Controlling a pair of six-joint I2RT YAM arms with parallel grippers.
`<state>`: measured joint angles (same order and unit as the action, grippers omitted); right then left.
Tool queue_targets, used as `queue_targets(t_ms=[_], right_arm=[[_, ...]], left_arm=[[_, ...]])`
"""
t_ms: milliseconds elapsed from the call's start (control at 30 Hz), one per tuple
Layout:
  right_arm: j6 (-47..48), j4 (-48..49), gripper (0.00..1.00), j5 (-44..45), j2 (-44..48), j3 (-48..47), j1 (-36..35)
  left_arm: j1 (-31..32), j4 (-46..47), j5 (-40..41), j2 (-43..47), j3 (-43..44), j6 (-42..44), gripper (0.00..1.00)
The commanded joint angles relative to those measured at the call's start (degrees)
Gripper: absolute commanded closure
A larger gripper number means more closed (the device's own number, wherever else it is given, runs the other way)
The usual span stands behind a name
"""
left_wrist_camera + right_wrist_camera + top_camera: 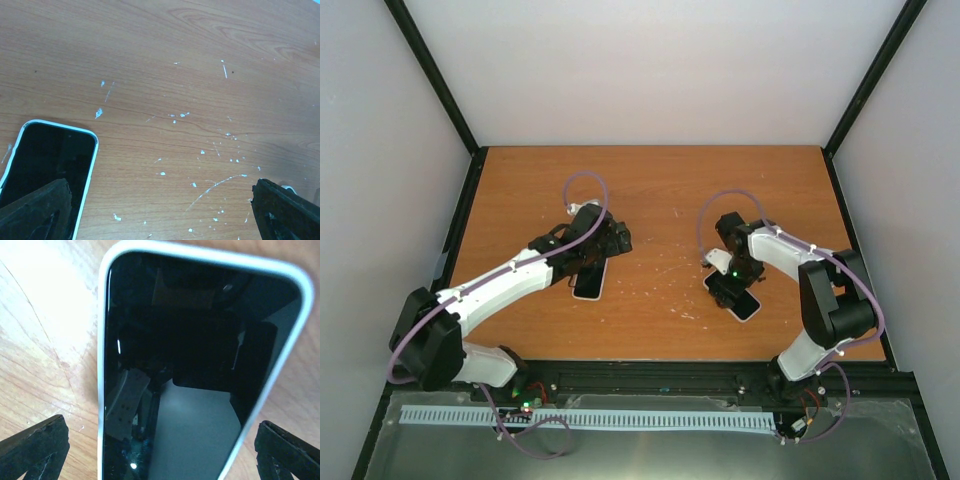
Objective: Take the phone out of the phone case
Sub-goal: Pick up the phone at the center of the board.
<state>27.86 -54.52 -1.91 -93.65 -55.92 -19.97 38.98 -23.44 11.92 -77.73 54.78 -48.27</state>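
White phone case (102, 365) around black phone (200, 340), wooden table (40, 315).

Nothing legible found. No text, label, brand or number readable on left screen (50, 155), right screen (200, 340) or table (200, 75).

A left phone (588, 283) and a right phone (748, 306) lie apart on the table (660, 190).

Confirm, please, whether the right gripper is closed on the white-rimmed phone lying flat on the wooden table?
Not quite: the right gripper is open, not closed. The right wrist view shows its fingers wide apart, one on each side of the white-rimmed phone, which does lie flat on the wooden table.
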Motion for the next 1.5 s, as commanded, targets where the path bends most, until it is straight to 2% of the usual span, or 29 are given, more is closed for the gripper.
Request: queue_targets(t_ms=[0, 333, 567, 667, 867, 933, 1033, 1133, 1233, 1333, 1467], right_arm=[[1.7, 1.0, 0.0, -0.9, 0.9, 3.3, 0.5], [0.4, 6.5, 0.0, 5.9, 1.2, 8.5, 0.5], [0.1, 5.6, 0.23, 4.1, 2.0, 8.7, 0.5], [-0.1, 4.5, 0.31, 2.1, 3.5, 7.3, 0.5], [0.8, 0.8, 0.32, -3.1, 13.1, -0.3, 0.5], [0.8, -0.1, 0.32, -6.1, 15.5, -2.8, 0.5], [0.1, -0.3, 0.32, -7.9, 17.9, -4.7, 0.5], [-0.1, -0.4, 0.32, -8.4, 19.0, -5.5, 0.4], [-0.3, -0.5, 0.31, -8.7, 20.0, -5.8, 0.4], [-0.3, -1.1, 0.31, -10.2, 20.8, -5.9, 0.4], [-0.1, -1.2, 0.31, -11.5, 22.7, -6.5, 0.4]], left_arm=[[-0.4, 2.1, -1.3, -0.3, 1.8, 0.9, 0.01], [-0.4, 3.1, -2.2, -0.9, 1.3, 0.3, 0.01], [-0.4, 5.8, -5.6, -2.5, 1.4, 0.1, 0.01], [-0.4, 7.1, -9.6, -5.0, 2.2, 0.0, 0.02], [-0.4, 14.6, -21.0, -8.5, 2.4, -1.1, 0.01], [-0.4, 19.7, -26.6, -10.0, 2.7, -1.5, 0.02], [-0.4, 28.9, -36.9, -12.0, 2.9, -2.7, 0.08], [-0.2, 37.6, -43.7, -13.0, 2.4, -5.0, 0.12], [0.4, 41.6, -46.3, -13.3, 2.9, -5.2, 0.13], [0.8, 40.6, -47.7, -15.4, 5.8, -5.2, 0.15], [1.2, 42.1, -51.5, -19.9, 7.9, -7.5, 0.24]])
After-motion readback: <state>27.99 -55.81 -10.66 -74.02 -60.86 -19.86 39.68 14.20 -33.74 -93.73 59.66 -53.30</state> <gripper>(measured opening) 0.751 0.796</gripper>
